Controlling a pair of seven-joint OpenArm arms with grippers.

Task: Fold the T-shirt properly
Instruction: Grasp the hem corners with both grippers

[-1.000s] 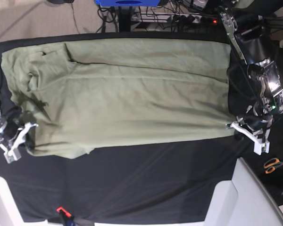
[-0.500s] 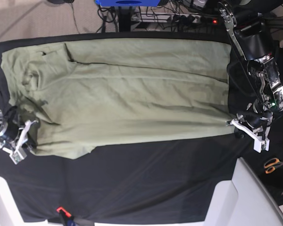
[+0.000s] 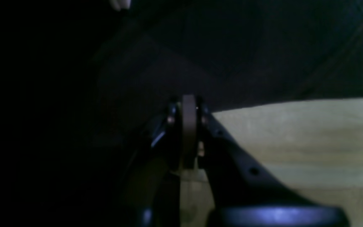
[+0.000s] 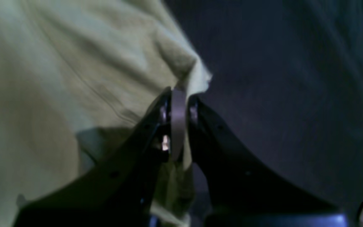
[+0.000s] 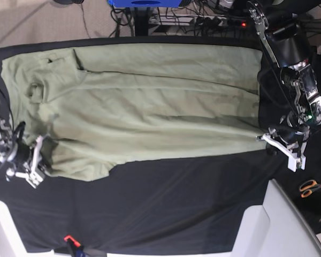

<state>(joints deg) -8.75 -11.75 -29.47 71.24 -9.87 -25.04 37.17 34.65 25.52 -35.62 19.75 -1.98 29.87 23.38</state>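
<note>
While spread flat over the black-cloth tabletop (image 5: 166, 214), the pale sage-green cotton T-shirt (image 5: 150, 107) is pinched at its near corners by the closed left end effector (image 5: 282, 150) and closed right end effector (image 5: 31, 170), probably to lift that edge for folding.

A table covered by a black cloth (image 5: 166, 209) carries everything here. Spread flat on that cloth lies the pale green T-shirt (image 5: 144, 107), filling the far half from side to side, wrinkled and bunched toward the left end. The near half of the cloth is bare and dark. At the near edge, a small clamp with an orange tip (image 5: 70, 241) sits on the cloth.
</note>
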